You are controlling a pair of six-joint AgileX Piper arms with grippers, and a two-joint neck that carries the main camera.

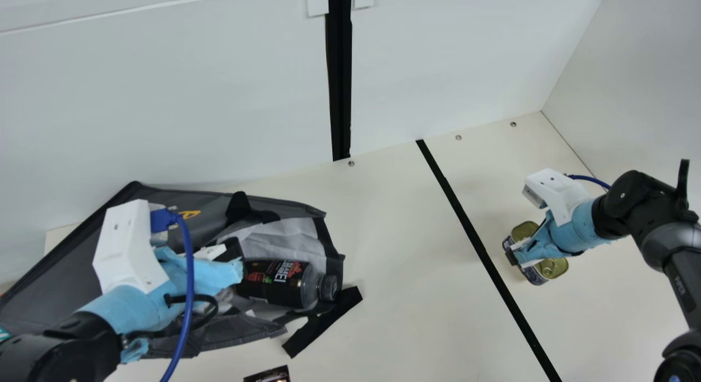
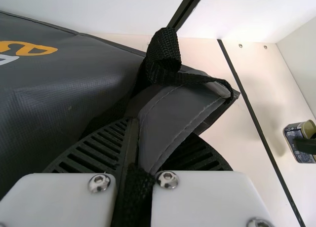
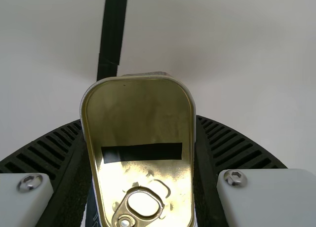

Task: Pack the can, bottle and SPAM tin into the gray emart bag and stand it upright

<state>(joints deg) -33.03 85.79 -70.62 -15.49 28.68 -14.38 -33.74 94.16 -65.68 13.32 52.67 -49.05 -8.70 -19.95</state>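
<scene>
On the cream table (image 1: 405,272), at the main view's right and well apart from the bag, the SPAM tin (image 1: 552,268) sits lid up between the fingers of the right gripper (image 3: 139,126), which are closed against its two long sides. Whether the tin bears on the table cannot be told. The left gripper (image 2: 153,133) has a fold of the gray emart bag (image 1: 60,256) pinched at the mouth, beside a black strap (image 2: 165,52). The bag lies on its side; the bottle (image 1: 279,283) lies in its mouth, cap toward the opening. A dark item (image 1: 268,375) is cut off at the main view's lower edge; whether it is the can cannot be told. Principal risk, in my judgement: the bottle rolls or slides out if the bag is tugged or tipped mouth-down, since it lies close to the opening. Secondary: the tin may catch on the slack rim or loose strap at entry, or knock the bottle, should the mouth sag. The smooth metal sides could slip if the grip is off-centre. Should the pinched fold pull free, the mouth would likely collapse, and uprighting could fail under an uneven load.
</scene>
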